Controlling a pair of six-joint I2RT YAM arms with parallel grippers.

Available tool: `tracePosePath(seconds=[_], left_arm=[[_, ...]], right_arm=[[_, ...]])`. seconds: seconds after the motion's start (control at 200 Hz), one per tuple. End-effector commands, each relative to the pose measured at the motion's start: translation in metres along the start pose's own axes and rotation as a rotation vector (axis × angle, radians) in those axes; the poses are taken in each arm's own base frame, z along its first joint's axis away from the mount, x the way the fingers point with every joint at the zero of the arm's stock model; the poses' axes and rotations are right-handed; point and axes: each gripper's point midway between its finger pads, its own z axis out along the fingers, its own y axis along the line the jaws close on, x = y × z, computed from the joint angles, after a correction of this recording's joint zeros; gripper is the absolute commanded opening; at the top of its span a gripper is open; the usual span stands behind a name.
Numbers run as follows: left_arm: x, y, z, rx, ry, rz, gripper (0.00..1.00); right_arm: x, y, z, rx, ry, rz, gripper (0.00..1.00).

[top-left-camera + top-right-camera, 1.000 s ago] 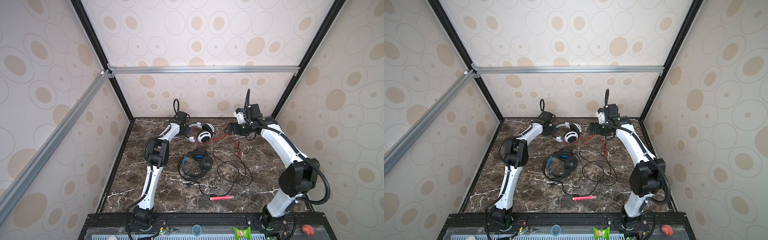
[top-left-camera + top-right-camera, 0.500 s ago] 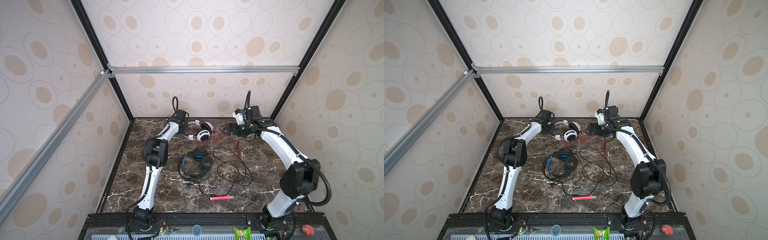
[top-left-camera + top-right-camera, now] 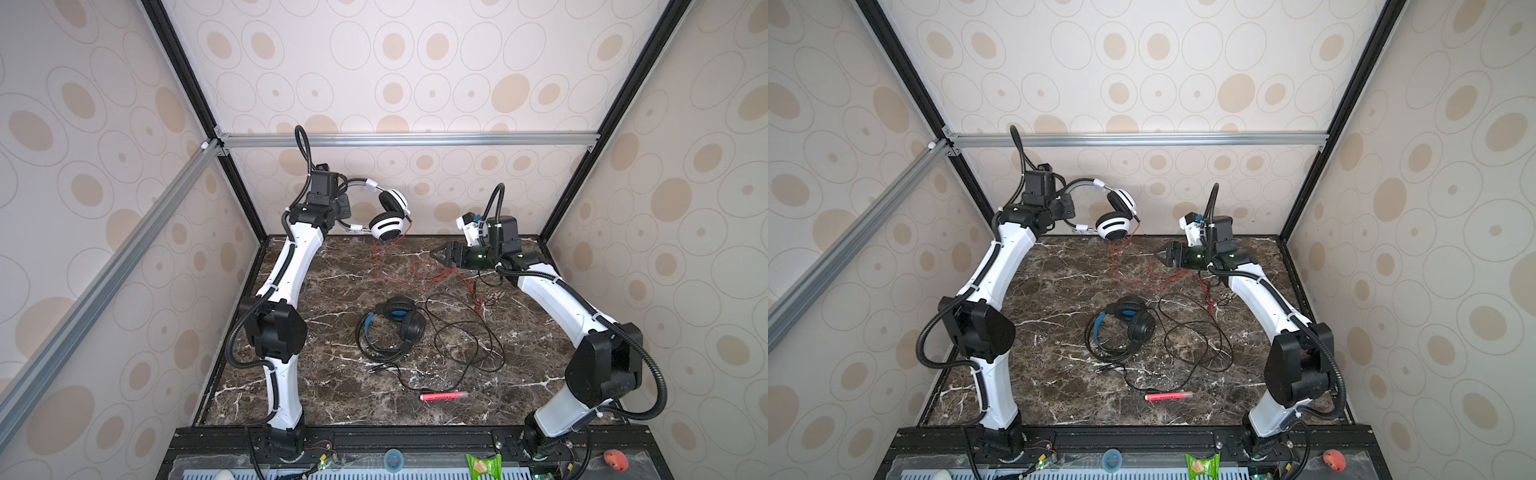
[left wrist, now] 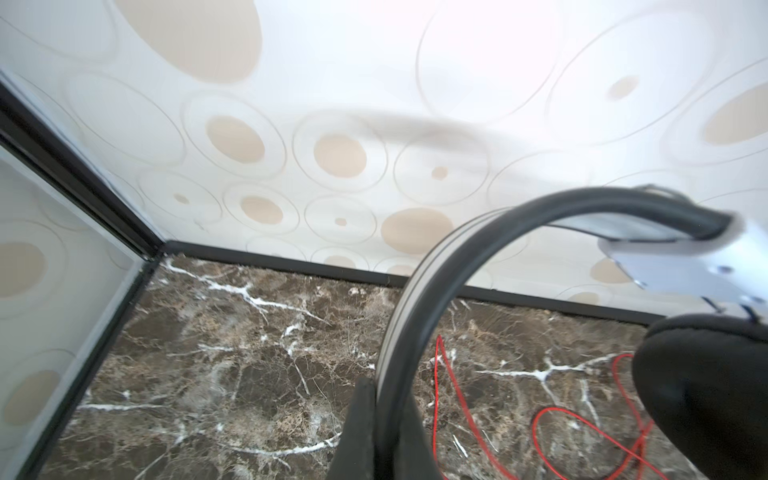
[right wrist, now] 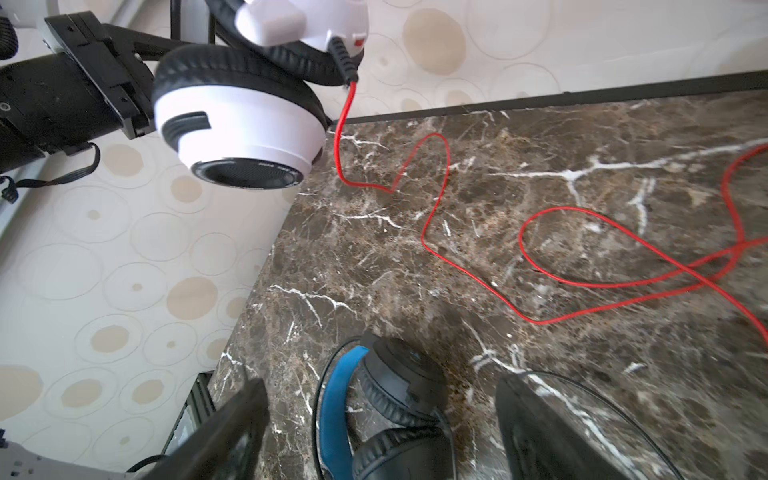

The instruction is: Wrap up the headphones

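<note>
While the white, black-striped over-ear headphones [image 3: 389, 226] are held above the dark marble tabletop [image 3: 332, 374] at the back in both top views, their thin red cord [image 3: 399, 283] is trailed onto it; the black, blue-lined headphones [image 3: 405, 326] are laid mid-table. In the left wrist view, the grey band [image 4: 415, 291] is clamped by the left gripper [image 4: 384, 399]. In the right wrist view, the right gripper [image 5: 378, 415] is spread wide and empty.
</note>
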Motion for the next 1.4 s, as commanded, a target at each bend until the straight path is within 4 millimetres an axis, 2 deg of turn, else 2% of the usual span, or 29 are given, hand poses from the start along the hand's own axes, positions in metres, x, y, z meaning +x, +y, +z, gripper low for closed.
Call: tracePosePath(seconds=[0.0,0.155,0.32,0.46,0.7,0.835,1.075,1.395], left_arm=[[-0.022,-0.005,-0.040,0.039,-0.043,-0.007,0.00],[-0.030,0.000,-0.078,0.052,-0.061,-0.033,0.00],[-0.031,0.002,-0.100,0.068,-0.057,-0.034,0.00],[-0.039,-0.008,-0.116,0.139,-0.070,-0.040,0.00],[-0.057,-0.010,-0.140,0.169,-0.079,-0.067,0.00],[-0.059,-0.011,-0.149,0.195,-0.081,-0.100,0.00],[-0.063,-0.019,-0.163,0.254,-0.093,-0.149,0.00],[-0.066,-0.018,-0.176,0.270,-0.107,-0.191,0.00]], right_arm=[[-0.020,0.041,0.006,-0.172,-0.090,-0.054,0.89],[-0.030,0.073,0.024,-0.315,-0.113,-0.093,0.89],[-0.031,0.085,0.042,-0.385,-0.116,-0.107,0.89],[-0.030,0.086,0.056,-0.436,-0.115,-0.105,0.89],[-0.019,0.092,0.062,-0.518,-0.074,-0.156,0.89],[-0.017,0.095,0.068,-0.552,-0.055,-0.160,0.90],[-0.017,0.088,0.087,-0.575,-0.083,-0.098,0.88],[-0.013,0.080,0.118,-0.597,-0.090,-0.049,0.85]])
